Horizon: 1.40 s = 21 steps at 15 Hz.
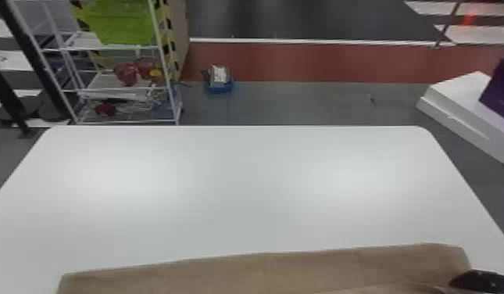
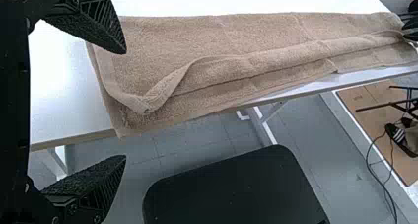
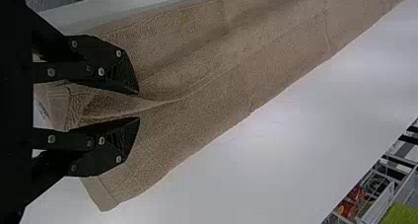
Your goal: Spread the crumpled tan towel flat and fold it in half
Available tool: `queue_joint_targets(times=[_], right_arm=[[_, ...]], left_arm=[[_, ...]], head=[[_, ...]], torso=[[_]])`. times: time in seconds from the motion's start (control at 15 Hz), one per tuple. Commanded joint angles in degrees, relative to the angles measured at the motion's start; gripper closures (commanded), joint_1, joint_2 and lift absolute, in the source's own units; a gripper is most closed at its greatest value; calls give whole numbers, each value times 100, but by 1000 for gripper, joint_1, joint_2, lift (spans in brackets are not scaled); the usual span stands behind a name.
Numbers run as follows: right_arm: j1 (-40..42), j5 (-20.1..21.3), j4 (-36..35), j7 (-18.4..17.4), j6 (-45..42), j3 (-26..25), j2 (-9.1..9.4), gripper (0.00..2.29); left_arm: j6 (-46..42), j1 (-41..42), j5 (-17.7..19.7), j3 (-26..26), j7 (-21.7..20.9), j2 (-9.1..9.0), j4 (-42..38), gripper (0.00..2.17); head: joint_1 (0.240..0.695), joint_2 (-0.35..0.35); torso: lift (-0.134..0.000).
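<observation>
My left gripper [image 2: 123, 104] is all black — wedge-shaped fingers [image 2: 106, 21], ribbed slantwise along their sides, with rough, grainy pads [image 2: 88, 175]. On my right gripper [image 1: 484, 279] I see flat black link bars [image 3: 64, 71] and round silvery screws [image 3: 101, 72].

Beyond the white table [image 1: 239, 187], a rack [image 1: 118, 95] holds a green bin [image 1: 122, 23].

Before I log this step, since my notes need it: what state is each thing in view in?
Tan towel: laid out lengthwise, folded in layers, one edge rippled.
White table: standing, towel along its near side.
Left gripper: open, off the towel.
Right gripper: at the towel's right end, a fold inside it.
White rack: upright, shelves loaded.
Black seat: lower than the tabletop.
</observation>
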Motion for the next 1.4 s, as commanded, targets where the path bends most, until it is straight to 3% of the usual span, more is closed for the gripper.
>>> queue_joint_targets(times=[0.0,0.53,0.67,0.8,1.33], right_arm=[[0,14,-4,28,118,32,-1,849],[9,172,40,28,118,120,-10,853],[-17,172,40,28,118,129,-10,1075],[-35,58,32,28,100,85,-18,1079],[589,102,-144,28,-1148,-442,-27,1079]], left_arm=[[-3,0,0,-8,-66,0,2,154],[-3,-9,9,-8,-66,35,46,154],[-3,-9,9,-8,-66,53,72,154],[-3,-9,18,-8,-66,53,72,154],[-3,-88,9,1,-66,53,81,154]], head=[[695,-14],[695,-15],[695,-11],[695,-6],[695,-25]], torso=[[-123],[-123],[-123],[-123],[-123]])
